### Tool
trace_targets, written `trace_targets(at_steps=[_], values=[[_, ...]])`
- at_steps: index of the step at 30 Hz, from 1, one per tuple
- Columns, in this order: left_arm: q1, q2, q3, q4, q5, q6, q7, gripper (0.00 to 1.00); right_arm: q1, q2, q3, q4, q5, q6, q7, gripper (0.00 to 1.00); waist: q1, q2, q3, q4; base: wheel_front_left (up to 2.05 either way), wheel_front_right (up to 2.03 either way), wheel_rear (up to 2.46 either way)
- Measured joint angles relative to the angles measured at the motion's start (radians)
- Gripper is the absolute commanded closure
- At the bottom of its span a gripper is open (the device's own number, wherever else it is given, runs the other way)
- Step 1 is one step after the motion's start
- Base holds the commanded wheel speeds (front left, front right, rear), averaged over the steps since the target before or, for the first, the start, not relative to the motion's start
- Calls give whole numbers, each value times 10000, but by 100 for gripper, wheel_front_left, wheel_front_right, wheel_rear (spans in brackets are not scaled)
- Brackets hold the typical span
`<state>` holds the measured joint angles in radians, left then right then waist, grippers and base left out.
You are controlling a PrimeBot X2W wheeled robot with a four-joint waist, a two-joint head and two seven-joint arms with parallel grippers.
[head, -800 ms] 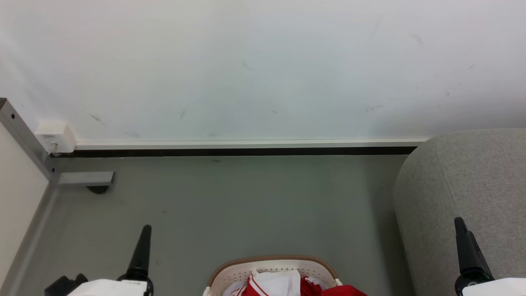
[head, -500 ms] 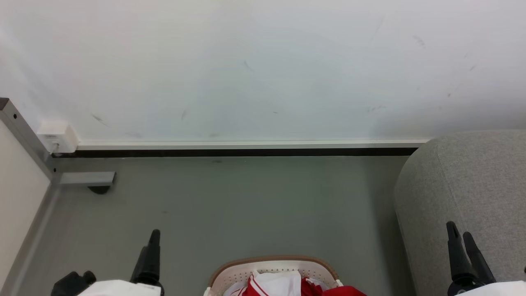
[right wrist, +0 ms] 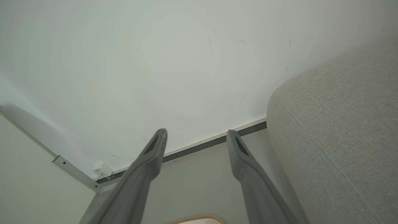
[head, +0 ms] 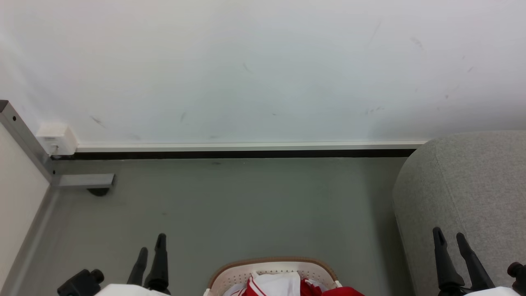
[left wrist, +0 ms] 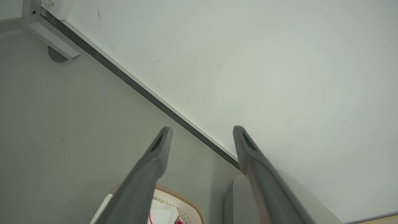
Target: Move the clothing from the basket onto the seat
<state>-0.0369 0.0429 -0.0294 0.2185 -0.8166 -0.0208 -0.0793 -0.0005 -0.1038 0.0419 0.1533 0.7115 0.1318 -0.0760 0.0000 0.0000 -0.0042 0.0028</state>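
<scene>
basket (head: 271, 266): you are seeing it sitting on the floor (head: 246, 205), between your left gripper (head: 152, 242) and right gripper (head: 448, 232).
clothing (head: 279, 285): it is lying inside the basket.
seat (head: 472, 185): it is standing right of the basket, behind your right gripper.
wall (head: 263, 61): it is running behind everything.
metal frame (head: 24, 135): it is standing at your far left.

Pale forearms (head: 123, 291), dark hands (head: 152, 242) (two tapered fingers (head: 159, 263))

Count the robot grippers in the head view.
2. The left gripper sits at lower left, left of the basket; the right gripper at lower right, in front of the seat. Both sets of jaws stand open.
</scene>
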Motion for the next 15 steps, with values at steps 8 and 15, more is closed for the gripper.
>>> trace_targets(at_steps=[8, 15], values=[[77, 2, -167, -71, 1231, 42, -228, 0, 90, -111, 61, -163, -1231, 2, -286, 0, 0, 0, -51, -34, 0, 0, 0], [114, 19, -222, -146, 2128, 90, -464, 0, 219, -128, -35, -280, -2023, 2, -485, 0, 0, 0, -66, -37, 0, 0, 0]])
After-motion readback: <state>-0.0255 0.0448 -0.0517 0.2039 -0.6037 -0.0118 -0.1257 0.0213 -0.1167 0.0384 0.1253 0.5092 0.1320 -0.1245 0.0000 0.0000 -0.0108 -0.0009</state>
